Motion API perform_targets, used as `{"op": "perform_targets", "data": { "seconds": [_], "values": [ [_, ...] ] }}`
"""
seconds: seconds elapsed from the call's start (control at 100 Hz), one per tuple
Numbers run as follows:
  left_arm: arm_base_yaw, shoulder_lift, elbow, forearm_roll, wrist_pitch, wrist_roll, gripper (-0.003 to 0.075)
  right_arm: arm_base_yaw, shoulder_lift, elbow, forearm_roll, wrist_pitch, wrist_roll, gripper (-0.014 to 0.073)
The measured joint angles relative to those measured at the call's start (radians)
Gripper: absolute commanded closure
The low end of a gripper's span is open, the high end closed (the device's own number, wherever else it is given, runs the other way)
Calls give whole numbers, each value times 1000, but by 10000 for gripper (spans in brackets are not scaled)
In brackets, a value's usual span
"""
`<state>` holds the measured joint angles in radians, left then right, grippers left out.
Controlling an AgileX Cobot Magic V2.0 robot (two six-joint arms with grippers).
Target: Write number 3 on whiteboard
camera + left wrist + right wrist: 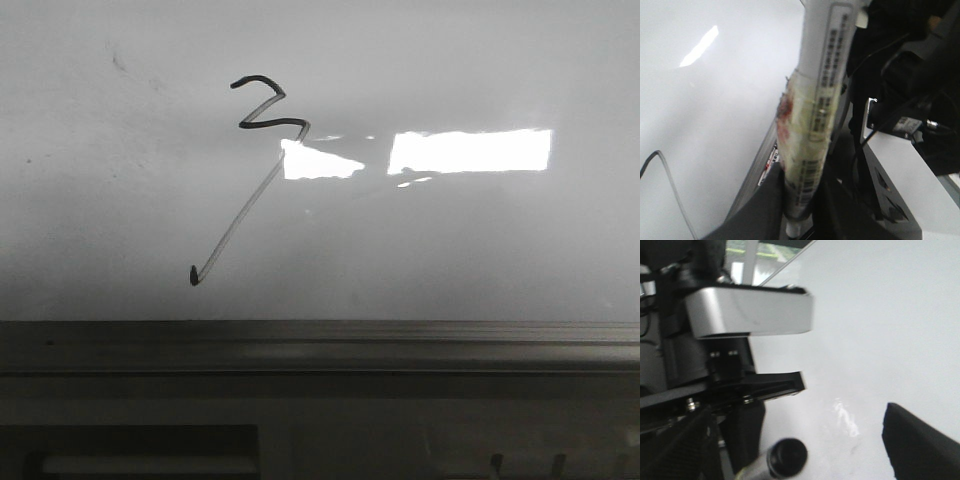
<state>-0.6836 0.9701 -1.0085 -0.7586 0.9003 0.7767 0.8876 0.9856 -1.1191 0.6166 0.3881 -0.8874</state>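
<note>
The whiteboard [450, 240] fills the front view, with a grey metal ledge [320, 345] along its lower edge. The number 3 [268, 112] is a thin black line with a zigzag top and a long faint tail ending in a dark dot [194, 276]. Neither gripper shows in the front view. My left gripper [800, 210] is shut on a white marker [815, 115] with a barcode label and tape, held off the whiteboard [715, 115]. A thin dark line [670, 185] shows on the board. My right gripper [832, 445] is open over the whiteboard [880, 315].
Bright rectangular glare [470, 150] lies on the board right of the number. A dark panel [140, 450] runs below the ledge. Black arm parts and cables [910, 65] stand beside the marker. A silver housing [750, 310] and a black-ended cylinder [786, 457] sit near the right gripper's fingers.
</note>
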Motion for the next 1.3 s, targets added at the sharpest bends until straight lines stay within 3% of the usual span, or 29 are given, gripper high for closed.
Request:
{"op": "perform_targets", "data": {
  "seconds": [0.11, 0.25, 0.38, 0.53, 0.77, 1.09, 1.16, 1.3],
  "values": [
    [0, 0, 35, 84, -110, -154, 741, -107, -82, 4, 4, -5, 35, 211],
    [0, 0, 127, 227, -274, -376, 741, -254, -206, 70, 4, -5, 60, 659],
    [0, 2, 241, 259, -459, -504, 741, -334, -309, 182, 10, -5, 80, 656],
    [8, 23, 346, 257, -662, -614, 741, -348, -368, 295, 40, -1, 85, 656],
    [89, 140, 364, 246, -700, -645, 741, -348, -381, 360, 102, 3, 85, 656],
    [97, 203, 346, 222, -709, -653, 734, -349, -381, 360, 123, 3, 85, 656],
    [97, 210, 345, 220, -714, -653, 678, -349, -381, 360, 133, 3, 85, 656],
    [97, 212, 344, 220, -716, -653, 433, -349, -381, 360, 150, 7, 86, 656]
  ]
}}
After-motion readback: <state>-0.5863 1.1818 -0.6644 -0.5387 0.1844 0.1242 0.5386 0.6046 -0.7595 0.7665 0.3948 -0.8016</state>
